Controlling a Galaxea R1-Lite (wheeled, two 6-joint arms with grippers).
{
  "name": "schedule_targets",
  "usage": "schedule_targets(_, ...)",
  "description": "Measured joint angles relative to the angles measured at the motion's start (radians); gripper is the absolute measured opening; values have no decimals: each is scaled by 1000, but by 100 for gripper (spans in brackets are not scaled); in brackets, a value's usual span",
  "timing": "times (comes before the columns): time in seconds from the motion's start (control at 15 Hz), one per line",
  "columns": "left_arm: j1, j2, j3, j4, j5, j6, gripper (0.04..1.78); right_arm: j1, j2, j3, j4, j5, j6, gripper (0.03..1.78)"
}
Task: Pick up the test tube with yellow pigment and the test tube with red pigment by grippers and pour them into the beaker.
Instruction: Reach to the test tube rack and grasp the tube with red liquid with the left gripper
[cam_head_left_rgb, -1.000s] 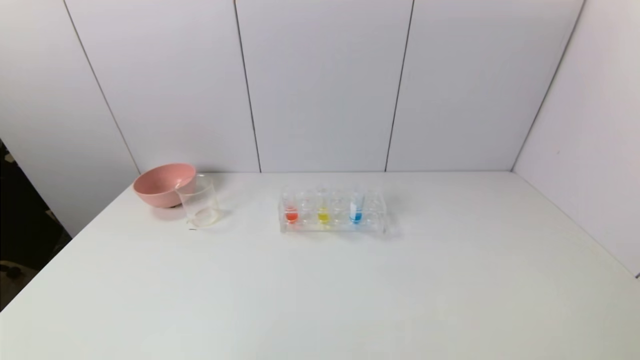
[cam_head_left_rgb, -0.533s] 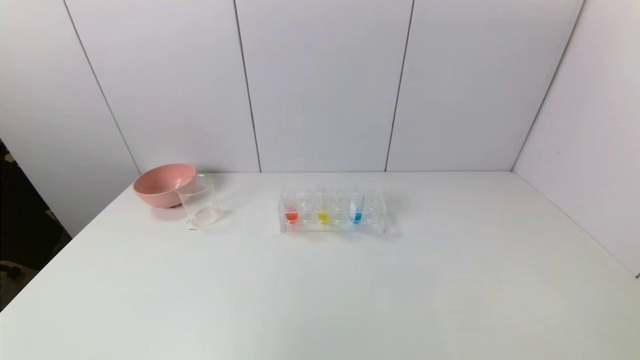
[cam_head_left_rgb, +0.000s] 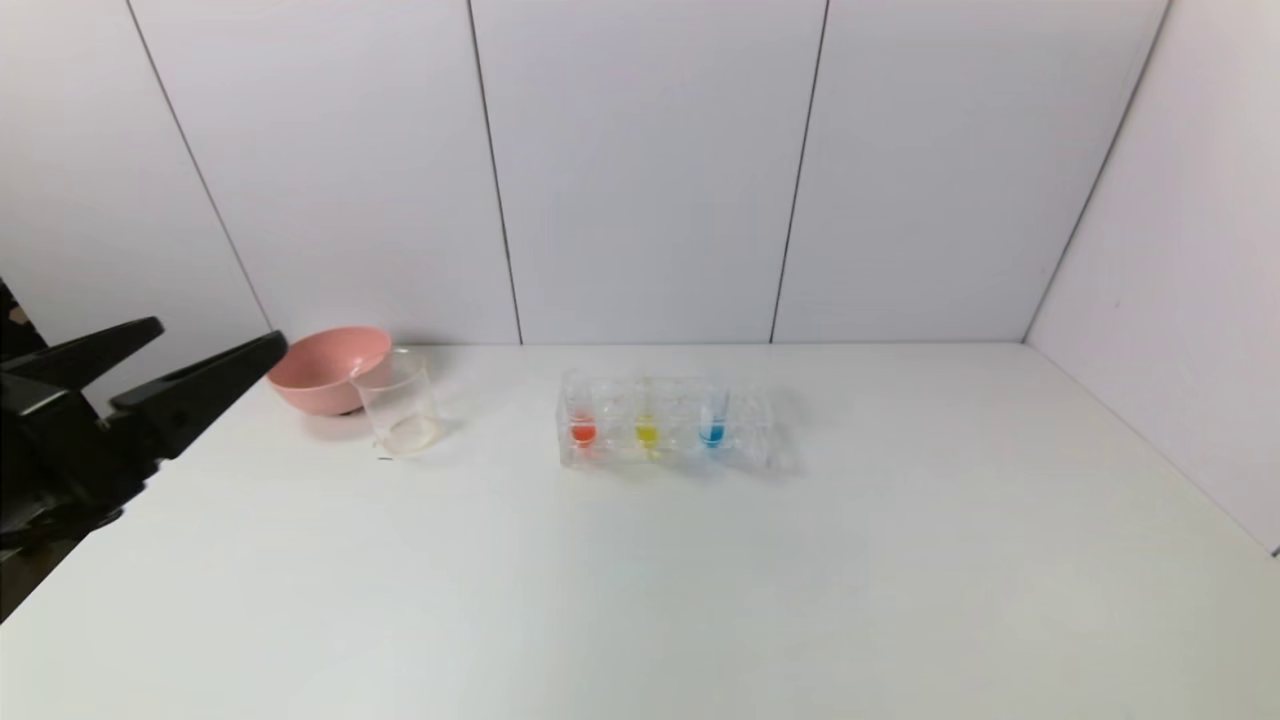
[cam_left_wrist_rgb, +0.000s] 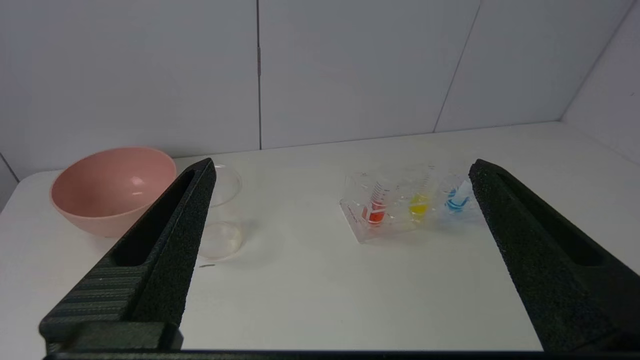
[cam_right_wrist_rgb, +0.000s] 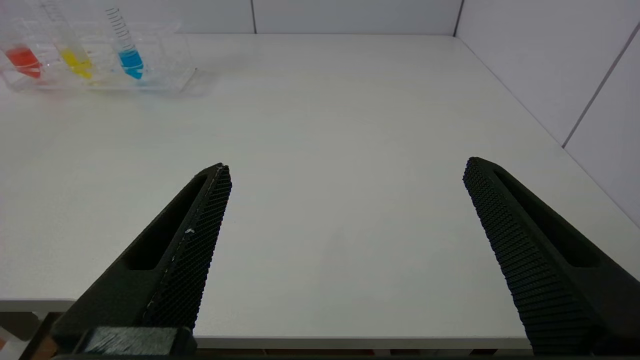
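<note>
The red-pigment tube (cam_head_left_rgb: 582, 420) and the yellow-pigment tube (cam_head_left_rgb: 647, 422) stand in a clear rack (cam_head_left_rgb: 745, 440) at the table's middle back. Both tubes also show in the left wrist view, red (cam_left_wrist_rgb: 377, 206) and yellow (cam_left_wrist_rgb: 419, 202), and in the right wrist view, red (cam_right_wrist_rgb: 22, 59) and yellow (cam_right_wrist_rgb: 76, 60). The clear beaker (cam_head_left_rgb: 398, 405) stands left of the rack, also seen in the left wrist view (cam_left_wrist_rgb: 221, 215). My left gripper (cam_head_left_rgb: 205, 345) is open and empty at the table's left edge, near the bowl. My right gripper (cam_right_wrist_rgb: 345, 172) is open and empty over the table's front right, out of the head view.
A pink bowl (cam_head_left_rgb: 325, 368) sits just behind the beaker. A blue-pigment tube (cam_head_left_rgb: 712, 418) stands in the rack to the right of the yellow one. White walls close the back and right side of the table (cam_head_left_rgb: 640, 600).
My left gripper has come into the head view at the left edge; it was out of view before. The rack, tubes, beaker and bowl have not moved.
</note>
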Motion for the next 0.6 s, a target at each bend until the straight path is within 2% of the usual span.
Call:
schedule_targets(0.4, -197, 520, -86, -470, 291, 54, 177, 0, 0, 0, 0, 0, 0, 170)
schedule_targets(0.6, -283, 694, -179, -586, 393, 73, 177, 0, 0, 0, -1, 0, 0, 170)
